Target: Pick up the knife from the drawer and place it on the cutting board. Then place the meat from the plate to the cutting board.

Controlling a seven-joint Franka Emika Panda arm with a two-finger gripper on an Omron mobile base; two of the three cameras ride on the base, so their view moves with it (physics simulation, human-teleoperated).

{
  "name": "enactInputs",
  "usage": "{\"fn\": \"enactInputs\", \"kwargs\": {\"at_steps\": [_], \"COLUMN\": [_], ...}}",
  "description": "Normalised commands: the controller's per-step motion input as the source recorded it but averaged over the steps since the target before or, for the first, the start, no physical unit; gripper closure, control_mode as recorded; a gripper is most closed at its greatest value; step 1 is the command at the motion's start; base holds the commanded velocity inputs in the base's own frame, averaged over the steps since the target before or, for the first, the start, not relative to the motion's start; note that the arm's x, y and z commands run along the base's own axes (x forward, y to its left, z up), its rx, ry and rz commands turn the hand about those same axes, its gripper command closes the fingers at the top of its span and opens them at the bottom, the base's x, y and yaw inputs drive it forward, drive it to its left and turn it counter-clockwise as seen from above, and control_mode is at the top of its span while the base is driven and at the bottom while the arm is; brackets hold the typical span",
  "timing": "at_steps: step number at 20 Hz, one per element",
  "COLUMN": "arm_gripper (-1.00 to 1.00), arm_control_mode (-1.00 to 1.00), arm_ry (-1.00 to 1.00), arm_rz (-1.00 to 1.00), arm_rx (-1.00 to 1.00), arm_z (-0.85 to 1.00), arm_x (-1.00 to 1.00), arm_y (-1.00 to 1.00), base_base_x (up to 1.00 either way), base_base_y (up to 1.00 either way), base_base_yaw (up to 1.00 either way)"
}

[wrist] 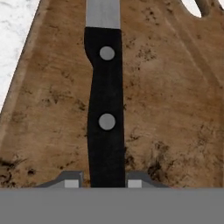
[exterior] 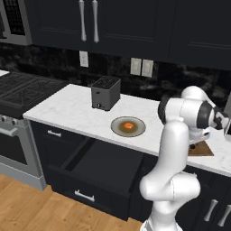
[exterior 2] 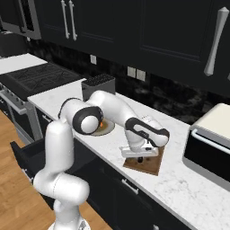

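Observation:
In the hand view the knife (wrist: 105, 109) lies flat on the brown cutting board (wrist: 175, 109), dark handle toward me and pale blade running away. My gripper (wrist: 104, 181) sits low over the board with its tips hugging the handle's near end, open around the knife. From the right base view the gripper (exterior 2: 140, 158) points down onto the cutting board (exterior 2: 152, 164). The plate (exterior: 118, 131) rests on the counter left of the board, with the orange-red meat (exterior: 128, 126) at its centre. Below the counter, the wide dark drawer (exterior: 103, 169) stands pulled open.
A dark toaster (exterior: 106, 92) stands behind the plate near the wall. A stove (exterior: 22, 90) adjoins the counter's left end. A white-topped oven box (exterior 2: 211, 143) sits on the counter right of the board. The open drawer juts into the floor space before the cabinets.

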Motion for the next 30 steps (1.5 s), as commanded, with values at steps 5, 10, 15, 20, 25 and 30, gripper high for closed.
{"fn": "enactInputs", "kwargs": {"at_steps": [5, 10, 15, 20, 25, 30], "arm_gripper": [-1.0, -1.0, -1.0, -1.0, -1.0, -1.0], "arm_control_mode": [-1.0, -1.0, -1.0, -1.0, -1.0, -1.0], "arm_ry": [0.2, 0.05, 0.06, 0.2, 0.44, 0.41], "arm_rz": [0.03, 0.04, 0.08, 0.2, 0.37, 0.23], "arm_rx": [0.13, 0.15, 0.14, 0.17, 0.23, 0.19], "arm_z": [-0.23, 0.18, 0.74, 1.0, 0.83, 0.99], "arm_x": [0.29, 0.0, 0.03, 0.1, 0.09, 0.23], "arm_y": [0.0, -0.11, -0.12, 0.02, 0.51, 0.83], "base_base_x": [0.0, 0.0, 0.0, 0.0, 0.0, 0.0], "base_base_y": [0.0, 0.0, 0.0, 0.0, 0.0, 0.0], "base_base_yaw": [0.0, 0.0, 0.0, 0.0, 0.0, 0.0]}}
